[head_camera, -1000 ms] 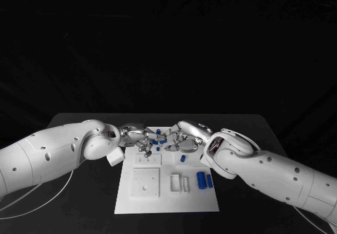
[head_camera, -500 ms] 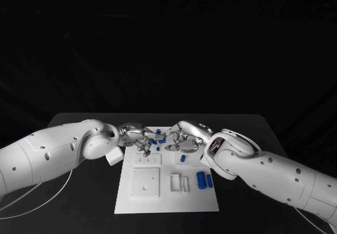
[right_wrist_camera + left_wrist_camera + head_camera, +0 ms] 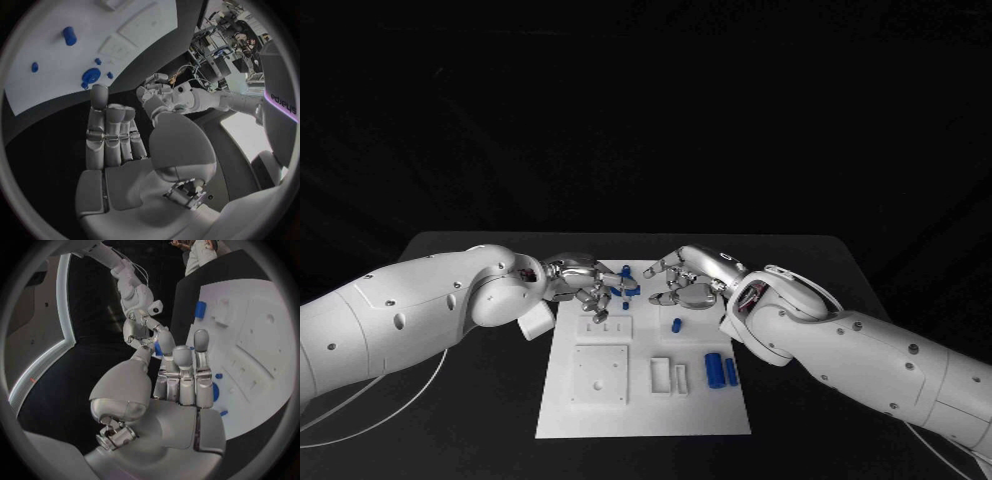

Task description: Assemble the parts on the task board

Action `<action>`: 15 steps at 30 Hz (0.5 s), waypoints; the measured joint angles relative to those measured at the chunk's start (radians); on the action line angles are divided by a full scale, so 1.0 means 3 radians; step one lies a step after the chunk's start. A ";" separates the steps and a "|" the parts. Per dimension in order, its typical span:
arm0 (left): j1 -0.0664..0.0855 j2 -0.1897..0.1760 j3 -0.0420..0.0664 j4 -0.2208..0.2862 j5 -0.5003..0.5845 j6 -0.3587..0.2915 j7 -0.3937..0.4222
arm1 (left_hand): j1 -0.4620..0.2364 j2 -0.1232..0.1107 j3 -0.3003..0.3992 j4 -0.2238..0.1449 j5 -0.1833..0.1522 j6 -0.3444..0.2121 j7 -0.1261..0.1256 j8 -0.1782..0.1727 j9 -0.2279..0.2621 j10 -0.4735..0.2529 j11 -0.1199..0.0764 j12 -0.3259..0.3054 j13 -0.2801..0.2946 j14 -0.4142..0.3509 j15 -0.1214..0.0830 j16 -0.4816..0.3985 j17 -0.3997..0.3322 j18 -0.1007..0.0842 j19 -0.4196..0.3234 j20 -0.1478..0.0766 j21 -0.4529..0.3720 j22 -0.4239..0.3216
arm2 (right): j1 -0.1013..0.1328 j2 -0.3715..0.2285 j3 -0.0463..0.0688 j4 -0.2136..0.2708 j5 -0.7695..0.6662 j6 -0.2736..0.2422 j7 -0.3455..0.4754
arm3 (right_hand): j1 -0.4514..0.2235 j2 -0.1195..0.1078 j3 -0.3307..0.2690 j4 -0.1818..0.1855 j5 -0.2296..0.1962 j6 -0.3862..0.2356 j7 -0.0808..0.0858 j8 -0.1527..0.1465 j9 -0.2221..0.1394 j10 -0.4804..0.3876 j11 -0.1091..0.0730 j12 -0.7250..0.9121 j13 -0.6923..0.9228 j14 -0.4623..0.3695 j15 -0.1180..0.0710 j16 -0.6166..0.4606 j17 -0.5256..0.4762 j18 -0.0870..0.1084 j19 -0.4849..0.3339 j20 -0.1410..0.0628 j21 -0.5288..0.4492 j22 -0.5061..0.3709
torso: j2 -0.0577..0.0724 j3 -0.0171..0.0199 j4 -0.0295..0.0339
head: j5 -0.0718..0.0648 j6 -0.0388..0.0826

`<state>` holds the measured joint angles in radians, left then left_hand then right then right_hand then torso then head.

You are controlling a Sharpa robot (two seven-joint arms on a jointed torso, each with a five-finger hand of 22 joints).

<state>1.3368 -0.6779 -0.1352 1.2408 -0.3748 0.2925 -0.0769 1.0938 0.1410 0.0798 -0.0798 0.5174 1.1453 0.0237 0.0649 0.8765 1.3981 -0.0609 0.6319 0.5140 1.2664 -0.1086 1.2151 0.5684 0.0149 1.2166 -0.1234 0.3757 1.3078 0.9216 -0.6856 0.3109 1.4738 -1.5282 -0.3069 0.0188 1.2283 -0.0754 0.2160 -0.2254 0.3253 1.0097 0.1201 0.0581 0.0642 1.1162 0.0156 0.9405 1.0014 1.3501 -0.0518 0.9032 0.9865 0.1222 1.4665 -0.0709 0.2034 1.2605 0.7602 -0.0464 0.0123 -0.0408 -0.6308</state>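
Observation:
The white task board [image 3: 635,410] lies mid-table. My left hand [image 3: 589,284] hovers over its far left part and pinches a small blue part [image 3: 158,348] between thumb and finger. My right hand [image 3: 687,279] is over the board's far right part, a little apart from the left hand; its fingers [image 3: 107,131] are stretched out with nothing in them. Under the hands a round blue part [image 3: 91,76] sits on the board with small blue pegs [image 3: 110,75] around it. A short blue cylinder [image 3: 675,324] lies mid-board, and two longer blue cylinders [image 3: 714,368] lie near the right edge.
White raised blocks [image 3: 600,375] and two open white frames [image 3: 661,374] stand on the near half of the board. Another blue piece [image 3: 626,271] stands at the board's far edge. Black table [image 3: 473,400] surrounds the board on both sides.
My right hand has drawn back to the right from the left hand, and its fingers have spread. The left hand has stayed in place with the blue part.

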 measured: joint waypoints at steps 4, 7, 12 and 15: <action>0.0001 0.0013 0.0000 0.0003 -0.0152 -0.0120 -0.0165 | 0.0000 0.0000 -0.0004 -0.0004 0.0059 0.0014 0.0014 0.0000 0.0005 0.0007 -0.0006 0.0000 -0.0010 0.0001 -0.0001 0.0000 -0.0007 0.0000 0.0001 -0.0001 0.0010 0.0000 | 0.0000 -0.0010 0.0073 -0.0164 0.0054 -0.0061 -0.0014 | 0.0000 0.0000 0.0083 -0.0027 0.0026 0.0000 0.0000 0.0000 0.0000 0.0000 0.0000 0.0000 -0.0016 0.0000 0.0000 0.0000 -0.0005 0.0000 0.0000 0.0000 0.0000 -0.0001 | 0.0000 0.0000 0.0000 | 0.0006 0.0000; 0.0004 0.0042 0.0000 -0.0020 -0.0287 -0.0231 -0.0372 | -0.0003 -0.0003 0.0067 0.0066 0.0069 0.0031 0.0031 -0.0004 0.0022 0.0049 -0.0014 -0.0013 -0.0032 0.0026 -0.0025 0.0000 -0.0012 0.0000 0.0025 -0.0024 0.0058 0.0000 | 0.0003 -0.0022 0.0128 -0.0303 0.0113 -0.0107 -0.0021 | 0.0013 -0.0013 0.0119 -0.0026 0.0027 0.0000 0.0000 0.0000 0.0000 0.0000 0.0000 0.0000 -0.0020 0.0000 0.0000 0.0000 -0.0005 0.0000 0.0000 0.0000 0.0000 -0.0001 | 0.0000 0.0001 -0.0001 | 0.0015 -0.0008; 0.0021 0.0116 -0.0001 -0.0071 -0.0536 -0.0393 -0.0758 | -0.0070 -0.0079 0.0170 0.0095 0.0069 0.0054 0.0021 -0.0007 0.0046 0.0087 -0.0022 -0.0015 -0.0035 0.0055 -0.0030 0.0000 -0.0005 0.0000 0.0025 -0.0024 0.0083 0.0000 | 0.0026 -0.0041 0.0189 -0.0548 0.0269 -0.0179 -0.0032 | 0.0013 -0.0013 0.0143 -0.0030 0.0088 0.0000 0.0000 0.0000 0.0000 0.0001 0.0001 0.0000 -0.0026 0.0000 0.0000 0.0000 -0.0005 -0.0001 0.0000 0.0000 0.0000 0.0005 | -0.0001 0.0004 -0.0005 | 0.0034 -0.0019; 0.0031 0.0171 -0.0002 -0.0096 -0.0726 -0.0462 -0.0966 | -0.0090 -0.0099 0.0198 0.0074 0.0077 0.0061 0.0015 -0.0007 0.0073 0.0105 -0.0020 -0.0016 -0.0035 0.0055 -0.0030 0.0000 0.0004 0.0000 0.0025 -0.0024 0.0106 -0.0001 | 0.0071 -0.0041 0.0208 -0.0682 0.0377 -0.0218 -0.0037 | 0.0013 -0.0013 0.0164 -0.0028 0.0101 0.0000 0.0000 0.0000 0.0000 0.0001 0.0001 0.0000 -0.0026 0.0000 0.0000 0.0000 -0.0005 -0.0002 0.0000 0.0001 0.0000 0.0005 | -0.0001 0.0006 -0.0005 | 0.0042 -0.0030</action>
<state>1.3460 -0.6267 -0.1360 1.2120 -0.5927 0.1540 -0.3668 1.0669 0.1114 0.1394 -0.0577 0.5404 1.1635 0.0282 0.0627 0.8983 1.4296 -0.0669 0.6273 0.5036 1.2830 -0.1176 1.2151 0.5696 0.0150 1.2239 -0.1307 0.4075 1.3076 0.9429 -0.6979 0.3731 1.2692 -1.4151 -0.3721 0.0077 1.2322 -0.0792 0.2651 -0.2336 0.3556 1.0096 0.1201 0.0581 0.0641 1.1165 0.0159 0.9405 0.9935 1.3501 -0.0518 0.9033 0.9851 0.1217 1.4665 -0.0708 0.2034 1.2620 0.7598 -0.0446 0.0108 -0.0283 -0.6397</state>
